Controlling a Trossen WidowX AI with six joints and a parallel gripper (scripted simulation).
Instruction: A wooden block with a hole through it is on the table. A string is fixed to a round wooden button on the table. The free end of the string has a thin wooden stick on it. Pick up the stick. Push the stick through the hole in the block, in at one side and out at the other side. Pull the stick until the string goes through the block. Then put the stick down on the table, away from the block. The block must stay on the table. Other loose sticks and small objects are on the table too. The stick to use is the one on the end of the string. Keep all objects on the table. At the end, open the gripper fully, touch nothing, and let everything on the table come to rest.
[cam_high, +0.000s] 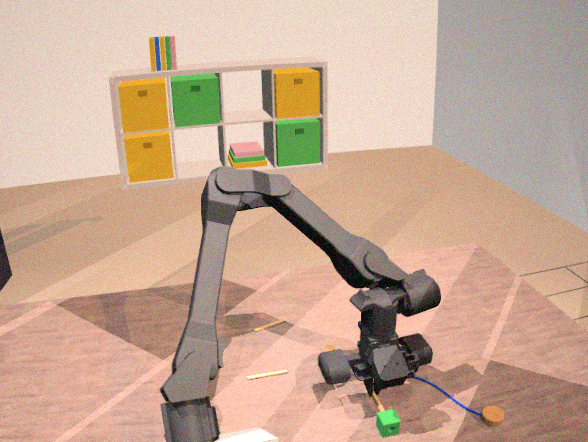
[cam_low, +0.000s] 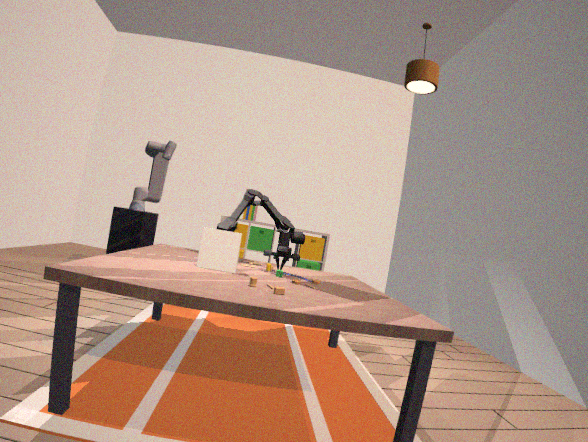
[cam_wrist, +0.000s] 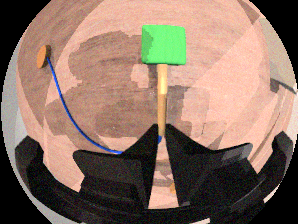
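My gripper (cam_high: 371, 390) (cam_wrist: 161, 127) (cam_low: 281, 265) is shut on the thin wooden stick (cam_high: 377, 401) (cam_wrist: 161, 96). The stick points down and forward, and its far tip meets the near face of the green block (cam_high: 388, 422) (cam_wrist: 164, 44) (cam_low: 279, 271), which sits on the table. Whether the tip is inside the hole is hidden. A blue string (cam_high: 445, 394) (cam_wrist: 63, 106) runs from the stick's held end to the round wooden button (cam_high: 492, 415) (cam_wrist: 43, 55) lying on the table to the right of the block.
Two loose sticks (cam_high: 267, 374) (cam_high: 270, 325) lie on the table left of the gripper. A small round piece (cam_high: 330, 347) sits behind the gripper, and other small wooden pieces (cam_low: 253, 282) (cam_low: 278, 290) lie nearby. A white box (cam_low: 217, 250) stands near the arm's base.
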